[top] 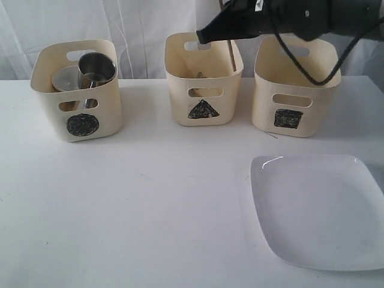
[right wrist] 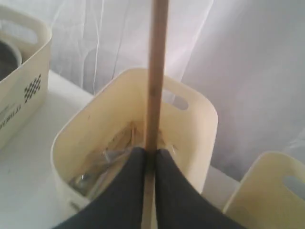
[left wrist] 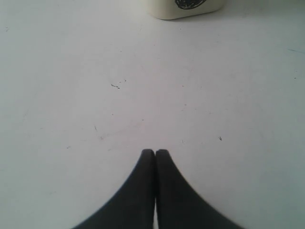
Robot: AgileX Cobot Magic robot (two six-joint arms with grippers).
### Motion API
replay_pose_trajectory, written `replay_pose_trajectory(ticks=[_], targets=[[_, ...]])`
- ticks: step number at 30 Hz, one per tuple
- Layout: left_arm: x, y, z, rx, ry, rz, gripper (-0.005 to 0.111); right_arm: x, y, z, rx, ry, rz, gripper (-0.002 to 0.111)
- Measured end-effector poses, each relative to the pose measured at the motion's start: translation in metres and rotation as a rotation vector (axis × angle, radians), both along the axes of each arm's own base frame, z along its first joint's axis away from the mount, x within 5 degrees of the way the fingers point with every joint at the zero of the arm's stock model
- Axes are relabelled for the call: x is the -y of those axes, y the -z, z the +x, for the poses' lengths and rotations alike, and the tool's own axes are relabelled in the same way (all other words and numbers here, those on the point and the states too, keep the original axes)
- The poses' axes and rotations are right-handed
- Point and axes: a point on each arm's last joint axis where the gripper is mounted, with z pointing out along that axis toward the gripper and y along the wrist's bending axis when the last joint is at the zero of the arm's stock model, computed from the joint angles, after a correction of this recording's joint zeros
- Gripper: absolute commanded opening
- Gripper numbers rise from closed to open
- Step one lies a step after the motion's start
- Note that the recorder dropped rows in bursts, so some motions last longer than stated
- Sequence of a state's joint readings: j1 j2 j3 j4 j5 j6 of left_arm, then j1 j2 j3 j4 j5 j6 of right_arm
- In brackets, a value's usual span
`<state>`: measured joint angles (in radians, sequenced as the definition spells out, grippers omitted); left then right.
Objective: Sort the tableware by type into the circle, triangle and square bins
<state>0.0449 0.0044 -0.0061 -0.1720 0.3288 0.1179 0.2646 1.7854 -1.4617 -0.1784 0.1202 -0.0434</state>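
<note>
My right gripper (top: 204,37) hangs over the triangle bin (top: 204,82), shut on a wooden chopstick (right wrist: 156,71) whose lower end (top: 231,55) points down into the bin. Steel cutlery (right wrist: 102,164) lies in that bin. The circle bin (top: 78,90) at left holds a steel mug (top: 96,68) and a bowl (top: 66,79). The square bin (top: 295,84) stands at right. A large white square plate (top: 318,210) lies on the table in front of it. My left gripper (left wrist: 155,151) is shut with nothing in it, low over bare table; it does not show in the exterior view.
The white table (top: 150,204) stretches in front of the bins. A white curtain (top: 138,24) hangs behind them. The circle bin's base (left wrist: 186,7) shows ahead of my left gripper. The right arm's cable (top: 300,63) loops over the square bin.
</note>
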Motion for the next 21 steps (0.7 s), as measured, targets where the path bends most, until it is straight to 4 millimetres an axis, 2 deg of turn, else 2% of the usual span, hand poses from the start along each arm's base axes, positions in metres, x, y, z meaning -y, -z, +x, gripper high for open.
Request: replay_pose_trajectory(ticks=[6, 11, 13, 18, 21], targets=[[0.000, 0.000, 0.000, 0.000, 0.000, 0.000, 0.000, 0.003, 0.041, 0.043, 0.244, -0.016, 0.141, 0.000], [0.000, 0.000, 0.000, 0.000, 0.000, 0.000, 0.000, -0.004, 0.072, 0.062, 0.407, -0.051, 0.219, 0.002], [0.000, 0.000, 0.000, 0.000, 0.000, 0.000, 0.000, -0.005, 0.085, 0.069, 0.401, -0.046, 0.226, 0.007], [0.000, 0.000, 0.000, 0.000, 0.000, 0.000, 0.000, 0.001, 0.104, 0.087, 0.376, -0.019, 0.232, 0.031], [0.000, 0.000, 0.000, 0.000, 0.000, 0.000, 0.000, 0.005, 0.104, 0.092, 0.335, 0.005, 0.270, 0.034]])
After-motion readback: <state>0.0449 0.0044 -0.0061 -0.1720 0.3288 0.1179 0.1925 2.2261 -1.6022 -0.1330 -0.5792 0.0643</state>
